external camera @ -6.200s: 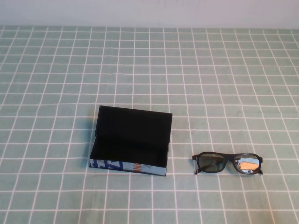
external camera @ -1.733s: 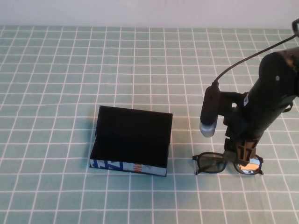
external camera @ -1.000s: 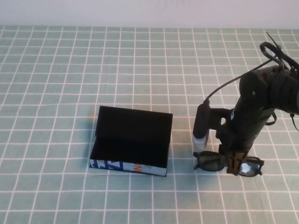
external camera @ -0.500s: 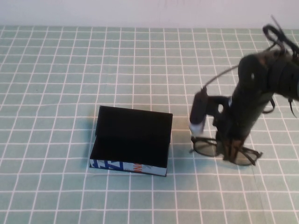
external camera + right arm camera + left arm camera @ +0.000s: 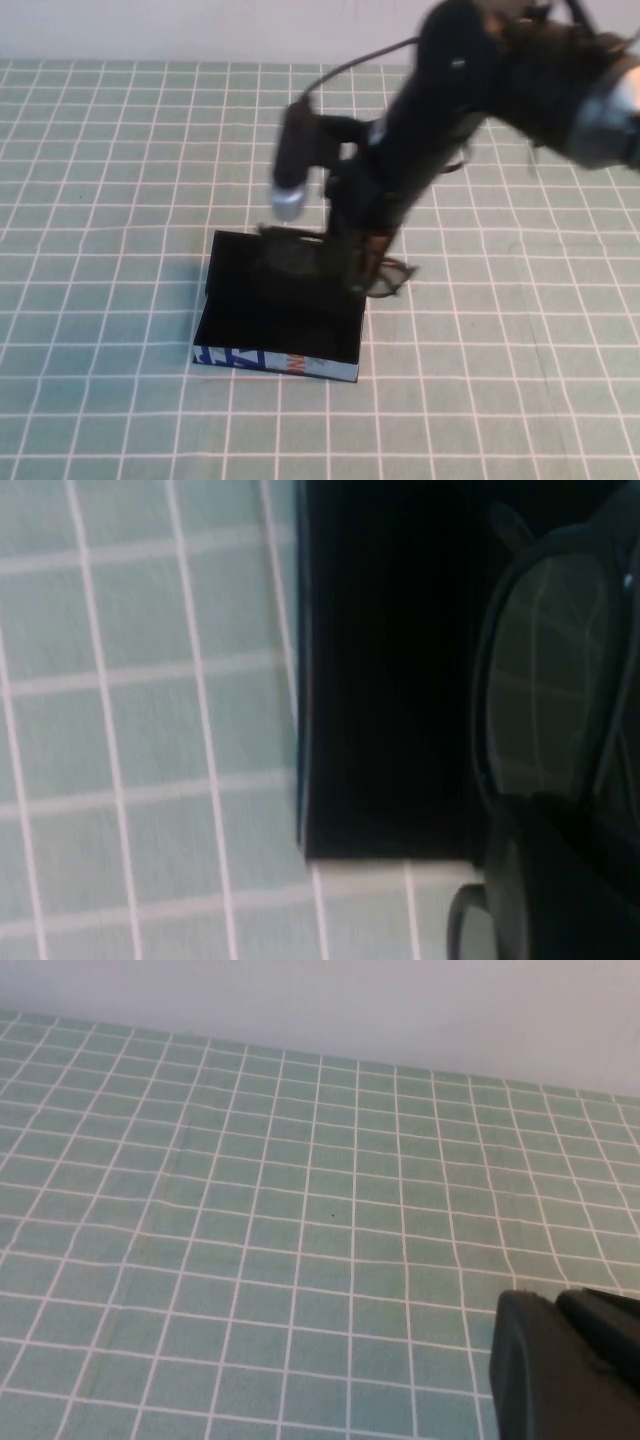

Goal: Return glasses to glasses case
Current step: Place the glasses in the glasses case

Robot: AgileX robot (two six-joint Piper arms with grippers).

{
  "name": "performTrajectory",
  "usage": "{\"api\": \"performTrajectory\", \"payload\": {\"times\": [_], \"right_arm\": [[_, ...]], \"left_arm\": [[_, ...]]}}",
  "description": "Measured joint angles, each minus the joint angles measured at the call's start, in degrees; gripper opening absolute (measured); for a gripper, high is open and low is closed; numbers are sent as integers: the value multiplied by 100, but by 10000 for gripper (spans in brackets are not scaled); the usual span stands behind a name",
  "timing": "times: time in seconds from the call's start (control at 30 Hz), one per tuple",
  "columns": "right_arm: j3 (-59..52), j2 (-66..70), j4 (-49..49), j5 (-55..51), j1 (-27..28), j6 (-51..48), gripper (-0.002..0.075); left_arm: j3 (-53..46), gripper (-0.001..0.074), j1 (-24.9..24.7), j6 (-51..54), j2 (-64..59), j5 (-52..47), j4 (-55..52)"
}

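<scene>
- Fingers of right gripper [image 5: 366, 262] clamped on glasses [image 5: 385, 277], held above far right edge of open glasses case [image 5: 275, 362].
- Left gripper [image 5: 570, 1360]: fingers closed, empty; over bare tablecloth [image 5: 250, 1180].

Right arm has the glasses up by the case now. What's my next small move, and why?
Probably ease the right gripper a little further left before lowering. It holds the glasses over the open case, but their right end overhangs the case's right edge, so a drop now would likely catch the wall. The left gripper is away from the case, over bare cloth.
</scene>
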State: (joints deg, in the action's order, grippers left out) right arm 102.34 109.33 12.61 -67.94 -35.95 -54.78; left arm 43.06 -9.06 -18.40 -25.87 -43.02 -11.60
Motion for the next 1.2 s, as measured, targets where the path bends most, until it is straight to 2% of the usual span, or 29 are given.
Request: {"api": "performTrajectory", "payload": {"times": [0.2,0.6,0.67,0.77,0.87,1.0,1.13,1.2], "right_arm": [[702,728,28,-83,-458,0,6],[806,1471,43,-18,-499,95,11],[818,1471,43,34,-499,106,30],[818,1480,43,105,-499,209,98],[830,1482,53,145,-499,233,155],[854,1482,53,168,-499,247,177],[854,1414,-89,283,-499,247,166],[867,1314,-272,377,-499,247,127]], "left_arm": [[0,2,0,0,0,-34,0],[0,1,0,0,0,-147,0],[0,1,0,0,0,-168,0],[0,1,0,78,0,-168,21],[0,1,0,742,-36,-168,306],[-130,2,0,1928,-252,-97,1218],[-483,1,0,3412,-630,5,2466],[-779,1,0,4421,-873,116,3331]]}}
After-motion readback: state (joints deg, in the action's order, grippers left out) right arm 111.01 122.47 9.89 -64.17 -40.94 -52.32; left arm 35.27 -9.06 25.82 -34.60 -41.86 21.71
